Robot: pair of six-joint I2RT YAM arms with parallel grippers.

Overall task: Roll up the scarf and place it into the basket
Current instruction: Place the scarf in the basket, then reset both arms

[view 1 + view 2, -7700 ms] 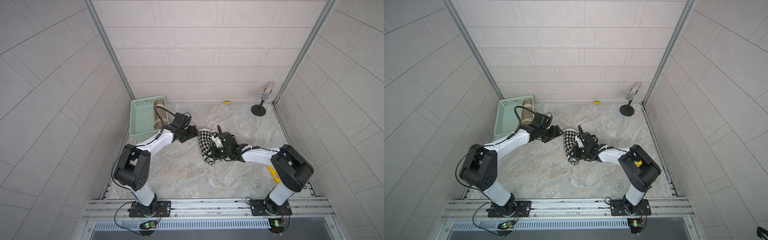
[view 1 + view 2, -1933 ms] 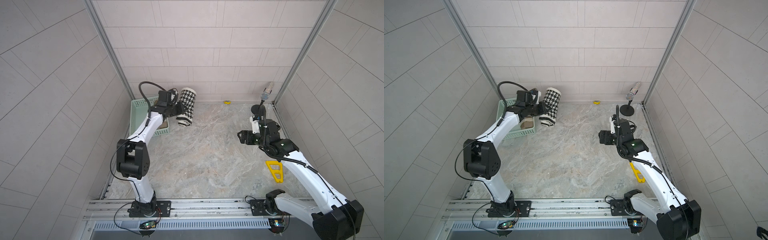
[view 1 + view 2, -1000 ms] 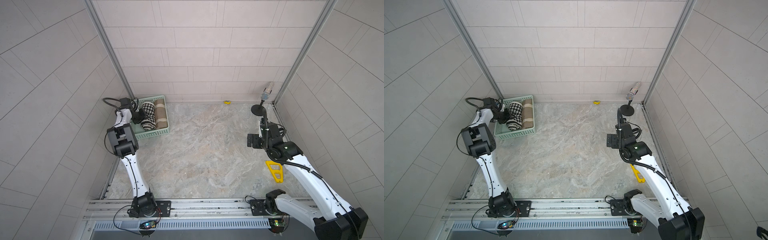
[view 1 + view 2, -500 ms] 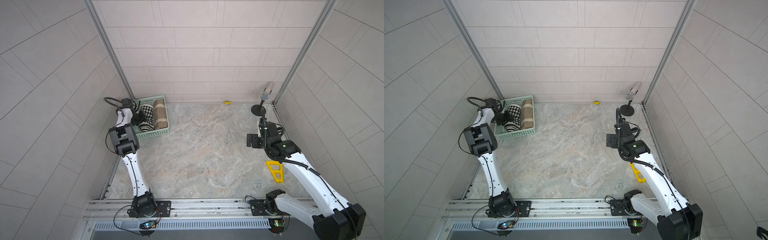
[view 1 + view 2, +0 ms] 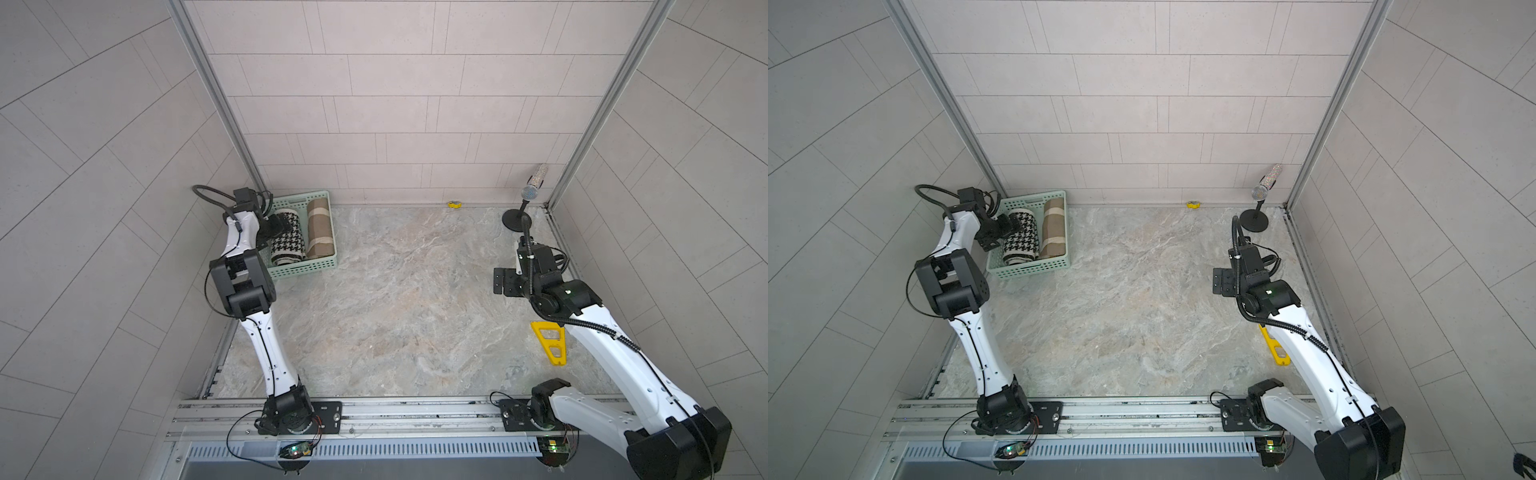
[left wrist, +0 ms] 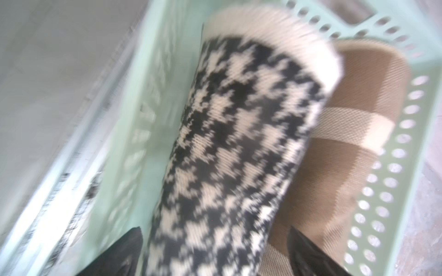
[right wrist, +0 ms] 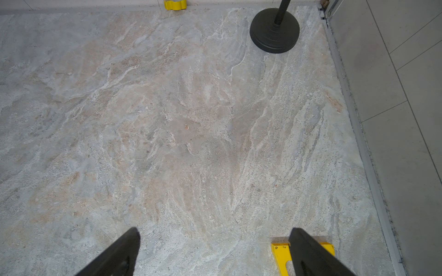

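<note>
A grey-beige marbled table (image 5: 395,316) carries everything. At its far left corner, against the wall, stands the rectangular mint-green perforated plastic basket (image 5: 305,270). The rolled black-and-white houndstooth scarf (image 5: 289,247) lies inside it, pressed alongside a rolled brown scarf with beige stripes (image 5: 320,232) that fills the basket's right half. The left gripper (image 6: 215,229) reaches into the basket with its jaws spread wide to either side of the houndstooth roll, not pinching it. The right gripper (image 7: 214,229) hovers over bare table on the right, jaws spread and holding nothing. Near it lie a yellow triangular plastic frame (image 5: 548,343), a black round-based microphone stand (image 5: 515,219) and a small yellow piece (image 5: 455,204) by the back wall.
</note>
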